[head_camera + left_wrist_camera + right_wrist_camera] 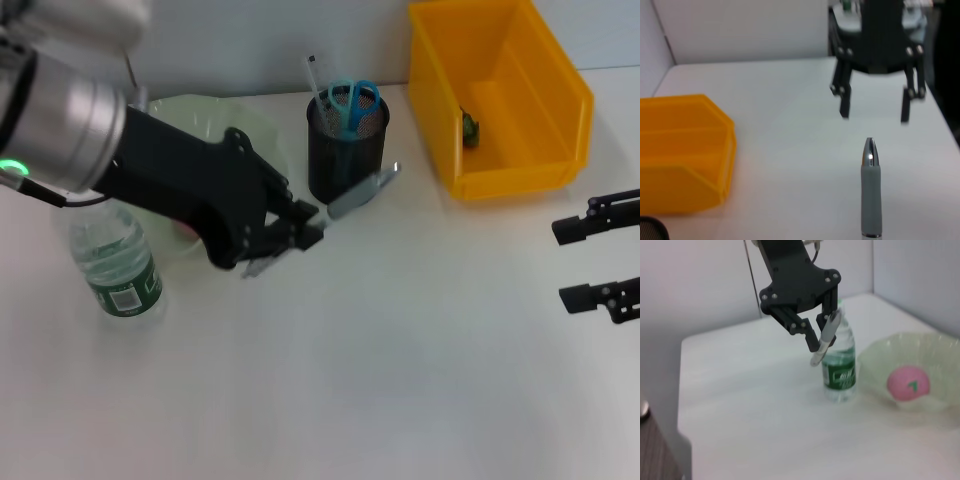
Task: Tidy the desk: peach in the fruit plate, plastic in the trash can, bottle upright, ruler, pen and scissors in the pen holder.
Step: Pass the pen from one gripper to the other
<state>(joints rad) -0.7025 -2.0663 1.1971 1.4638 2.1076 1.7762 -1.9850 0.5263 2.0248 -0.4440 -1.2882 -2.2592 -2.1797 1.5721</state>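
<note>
The left gripper grips the pen just beside the holder, which already contains scissors and ruler. Peach sits in the plate, bottle upright; the right gripper waits spread apart, well off.

The left arm reaches across from the left side. Its left gripper is closed tight. The right gripper waits at the right edge with its fingers spread wide apart.
</note>
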